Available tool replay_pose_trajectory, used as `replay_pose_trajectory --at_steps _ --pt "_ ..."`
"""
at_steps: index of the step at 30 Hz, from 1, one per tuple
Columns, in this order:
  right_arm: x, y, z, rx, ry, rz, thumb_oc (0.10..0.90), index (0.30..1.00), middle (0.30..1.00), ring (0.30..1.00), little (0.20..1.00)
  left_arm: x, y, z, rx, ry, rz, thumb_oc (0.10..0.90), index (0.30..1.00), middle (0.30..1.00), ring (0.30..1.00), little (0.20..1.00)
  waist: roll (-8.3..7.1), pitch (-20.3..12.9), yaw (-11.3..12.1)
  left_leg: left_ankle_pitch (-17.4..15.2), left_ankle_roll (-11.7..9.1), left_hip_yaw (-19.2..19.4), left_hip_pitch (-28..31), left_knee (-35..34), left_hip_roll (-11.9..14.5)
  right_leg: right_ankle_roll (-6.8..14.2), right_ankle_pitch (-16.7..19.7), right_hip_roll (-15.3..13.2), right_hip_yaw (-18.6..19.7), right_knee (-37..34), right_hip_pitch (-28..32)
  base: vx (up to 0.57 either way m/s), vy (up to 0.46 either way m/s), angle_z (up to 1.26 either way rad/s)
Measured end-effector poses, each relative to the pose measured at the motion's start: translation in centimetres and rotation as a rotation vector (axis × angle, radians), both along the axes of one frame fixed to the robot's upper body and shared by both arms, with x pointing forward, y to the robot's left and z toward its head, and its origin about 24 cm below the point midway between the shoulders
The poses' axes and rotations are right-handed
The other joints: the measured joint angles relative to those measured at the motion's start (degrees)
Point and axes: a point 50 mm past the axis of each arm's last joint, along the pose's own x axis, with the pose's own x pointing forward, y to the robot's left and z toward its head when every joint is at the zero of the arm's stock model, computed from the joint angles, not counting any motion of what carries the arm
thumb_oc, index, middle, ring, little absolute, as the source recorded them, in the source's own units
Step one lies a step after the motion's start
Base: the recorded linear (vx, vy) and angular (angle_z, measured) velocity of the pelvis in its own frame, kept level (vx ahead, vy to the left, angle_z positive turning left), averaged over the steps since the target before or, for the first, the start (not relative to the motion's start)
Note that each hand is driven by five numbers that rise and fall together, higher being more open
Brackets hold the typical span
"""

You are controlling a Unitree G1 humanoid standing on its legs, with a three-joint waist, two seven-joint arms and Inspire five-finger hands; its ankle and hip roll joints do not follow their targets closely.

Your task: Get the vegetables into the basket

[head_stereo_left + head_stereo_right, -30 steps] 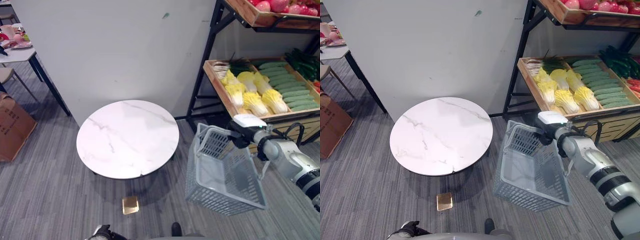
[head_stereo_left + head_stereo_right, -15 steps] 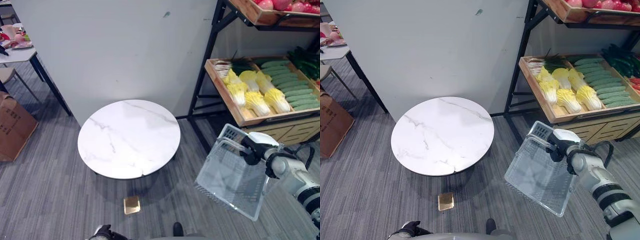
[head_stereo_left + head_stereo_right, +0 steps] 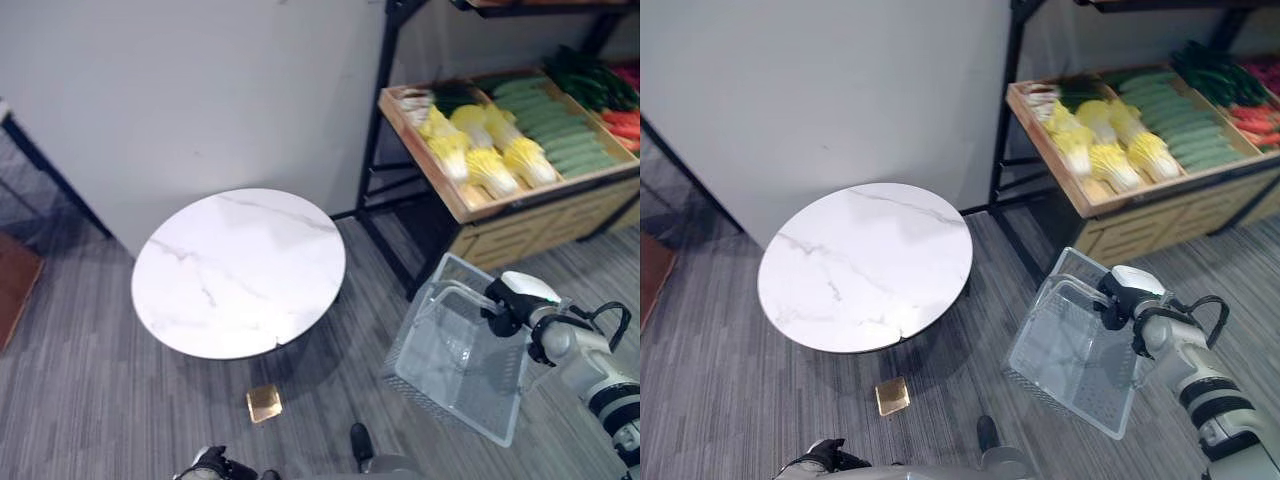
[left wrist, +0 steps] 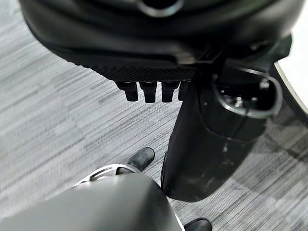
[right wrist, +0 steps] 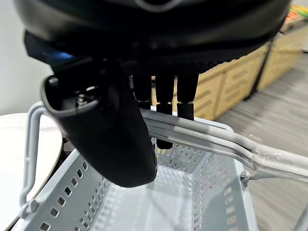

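Grey carpet by round table [image 3: 238, 270] | right hand [image 3: 512, 303] apparently curled round basket [image 3: 455, 350] handle, basket hanging below

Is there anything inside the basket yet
No. The basket hanging from the right hand shows only its bare grey mesh floor in the right wrist view, and the vegetables lie on the shelf.
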Motion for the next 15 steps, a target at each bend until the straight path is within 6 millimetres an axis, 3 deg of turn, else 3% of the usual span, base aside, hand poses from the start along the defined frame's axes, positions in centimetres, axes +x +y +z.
replay_pose_trajectory --at_steps 5,9,10,13,14,15 --pt "-1.2 0.2 -1.6 0.041 0.023 -0.038 0.4 0.3 0.3 0.3 0.3 1.2 0.3 0.4 0.017 -0.024 -0.03 0.9 1.0 1.0 1.0 1.0 -1.71 1.77 -2.5 -0.92 0.87 4.64 0.54 -0.01 -2.09 1.11 0.39 -0.7 3.91 -0.11 -1.88 -0.03 0.103 -0.45" --pt "-1.4 1.0 -2.4 0.075 0.028 -0.048 0.4 0.3 0.3 0.3 0.3 2.3 0.8 0.8 0.046 -0.041 -0.08 0.9 1.0 1.0 1.0 1.0 -3.44 3.15 -3.75 -1.42 1.33 9.2 0.65 0.21 -2.92 1.46 -0.01 -1.73 2.71 -0.14 -4.42 -0.08 0.011 -0.58" --pt "-1.3 1.2 -2.6 0.084 0.026 -0.048 0.4 0.3 0.3 0.3 0.3 2.7 0.9 0.9 0.049 -0.05 -0.084 0.9 1.0 1.0 1.0 1.0 -3.23 3.75 -3.04 -1.46 1.45 11.38 0.9 0.23 -2.0 1.59 -2.45 -2.5 -1.82 -0.1 -5.24 -0.02 -0.043 -0.87" --pt "-1.3 1.7 -3.0 0.103 0.026 -0.05 0.4 0.3 0.3 0.3 0.3 4.1 1.4 1.5 0.064 -0.1 -0.097 0.9 1.0 1.0 1.0 1.0 -0.9 5.23 0.37 -1.78 0.95 16.83 0.6 1.09 2.34 1.46 -3.78 -7.18 -27.54 6.89 -8.23 -0.02 0.017 -0.93" --pt "-1.3 2.0 -3.2 0.112 0.026 -0.045 0.4 0.3 0.3 0.3 0.3 3.8 1.9 1.6 0.076 -0.094 -0.087 0.9 1.0 1.0 1.0 1.0 -1.23 5.19 1.05 -2.5 -0.31 18.3 1.48 1.83 2.27 0.14 -1.01 -8.9 -30.25 9.53 -7.44 0.01 0.082 -1.42" --pt "-1.0 2.9 -3.4 0.136 0.019 -0.034 0.4 0.3 0.3 0.3 0.3 2.6 3.1 1.5 0.095 -0.068 -0.061 0.9 1.0 1.0 1.0 1.0 -2.46 5.41 3.46 -3.34 -1.38 21.32 3.43 3.35 2.67 -3.01 2.63 -9.04 -36.93 11.44 -7.57 0.01 0.012 -1.51"
